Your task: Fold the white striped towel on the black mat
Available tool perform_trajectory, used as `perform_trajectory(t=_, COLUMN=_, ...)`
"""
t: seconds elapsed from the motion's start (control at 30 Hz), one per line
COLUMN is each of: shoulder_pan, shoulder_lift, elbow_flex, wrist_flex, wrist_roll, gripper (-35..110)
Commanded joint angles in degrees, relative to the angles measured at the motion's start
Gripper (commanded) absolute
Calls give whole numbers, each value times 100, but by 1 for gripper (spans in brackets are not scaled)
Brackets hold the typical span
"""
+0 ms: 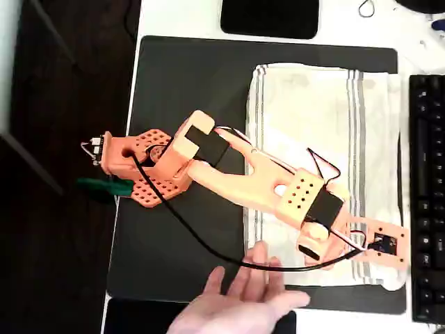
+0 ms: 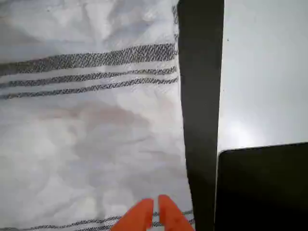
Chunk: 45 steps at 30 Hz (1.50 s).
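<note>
Wrist view: jaws seemingly closed over towel (image 2: 86, 139).

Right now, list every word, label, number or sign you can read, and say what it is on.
No text can be read in either view.
Keyboard: its key legends are too small and blurred to read.
Towel: grey stripes, no lettering.
Mat: plain.
Gripper: plain orange, no marking.
</note>
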Motion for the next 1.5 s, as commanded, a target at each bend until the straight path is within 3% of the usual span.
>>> perform_trajectory(t=0.0, shoulder_pan=-3226, shoulder_lift=11944, elbow_flex=11637, wrist_flex=-1072, wrist_roll=3190, gripper=7)
perform_trajectory(t=0.73, shoulder_pan=-2892, shoulder_lift=11944, elbow_flex=11637, wrist_flex=-1072, wrist_roll=3190, gripper=7)
perform_trajectory(t=0.87, shoulder_pan=-3340, shoulder_lift=11944, elbow_flex=11637, wrist_flex=-1072, wrist_roll=3199, gripper=7)
perform_trajectory(t=1.0, shoulder_pan=-3138, shoulder_lift=11944, elbow_flex=11637, wrist_flex=-1178, wrist_roll=4702, gripper=7)
perform_trajectory(t=1.2, shoulder_pan=-3182, shoulder_lift=11944, elbow_flex=11637, wrist_flex=-1187, wrist_roll=4737, gripper=11)
perform_trajectory(t=1.27, shoulder_pan=-3243, shoulder_lift=11944, elbow_flex=11637, wrist_flex=-1187, wrist_roll=4544, gripper=7)
perform_trajectory(t=1.33, shoulder_pan=-3173, shoulder_lift=11944, elbow_flex=11637, wrist_flex=-1213, wrist_roll=3445, gripper=6)
perform_trajectory(t=1.47, shoulder_pan=-3111, shoulder_lift=11944, elbow_flex=11619, wrist_flex=-1239, wrist_roll=3041, gripper=6)
